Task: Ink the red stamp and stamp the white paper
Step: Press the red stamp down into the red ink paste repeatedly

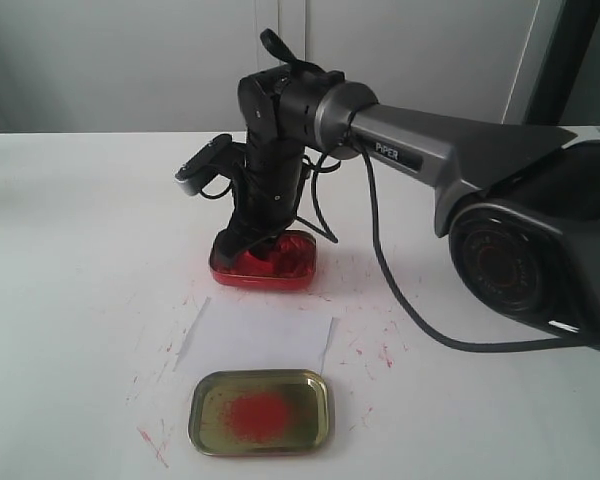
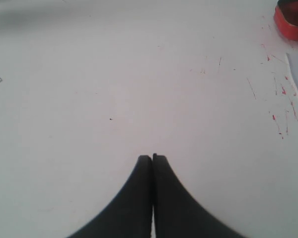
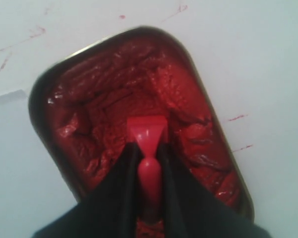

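Exterior view: arm reads "PiPER"; right tool clamps red stamp.

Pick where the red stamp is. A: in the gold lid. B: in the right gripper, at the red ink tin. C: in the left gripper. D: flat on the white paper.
B: the right gripper pinches the red stamp, base down inside the red ink tin.
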You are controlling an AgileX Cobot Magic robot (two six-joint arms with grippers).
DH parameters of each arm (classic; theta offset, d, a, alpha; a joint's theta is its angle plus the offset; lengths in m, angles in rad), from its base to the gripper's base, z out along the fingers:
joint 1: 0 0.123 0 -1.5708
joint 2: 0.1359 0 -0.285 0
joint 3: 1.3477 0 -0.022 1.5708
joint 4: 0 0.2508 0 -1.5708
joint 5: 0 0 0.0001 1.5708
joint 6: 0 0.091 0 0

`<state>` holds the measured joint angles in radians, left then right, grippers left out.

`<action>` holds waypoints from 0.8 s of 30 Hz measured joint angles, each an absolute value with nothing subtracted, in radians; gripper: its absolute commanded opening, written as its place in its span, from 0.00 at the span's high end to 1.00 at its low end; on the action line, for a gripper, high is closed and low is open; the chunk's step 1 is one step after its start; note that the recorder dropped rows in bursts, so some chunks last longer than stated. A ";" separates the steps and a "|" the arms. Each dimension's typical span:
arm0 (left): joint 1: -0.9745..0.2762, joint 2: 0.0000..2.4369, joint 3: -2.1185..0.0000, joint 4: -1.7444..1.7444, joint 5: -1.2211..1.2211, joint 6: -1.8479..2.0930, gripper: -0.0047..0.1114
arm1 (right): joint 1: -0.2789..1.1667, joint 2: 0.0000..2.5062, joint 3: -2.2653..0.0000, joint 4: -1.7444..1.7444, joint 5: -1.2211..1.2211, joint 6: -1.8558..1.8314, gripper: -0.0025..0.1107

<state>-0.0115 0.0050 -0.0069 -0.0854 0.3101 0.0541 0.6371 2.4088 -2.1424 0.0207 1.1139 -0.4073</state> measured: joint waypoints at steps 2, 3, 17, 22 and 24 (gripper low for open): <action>-0.011 0.005 -0.007 -0.085 0.310 0.054 0.96 | 0.637 2.409 -2.142 0.023 1.108 -0.405 0.98; -0.011 0.005 -0.007 -0.085 0.310 0.054 0.96 | 0.631 2.409 -2.142 0.035 1.105 -0.405 0.98; -0.011 0.005 -0.007 -0.085 0.310 0.054 0.96 | 0.572 2.409 -2.142 0.176 1.105 -0.409 0.98; -0.011 0.005 -0.007 -0.085 0.310 0.054 0.96 | 0.572 2.431 -2.142 0.202 1.114 -0.411 0.98; -0.011 0.005 -0.007 -0.085 0.310 0.054 0.96 | 0.572 2.433 -2.142 0.204 1.116 -0.413 0.98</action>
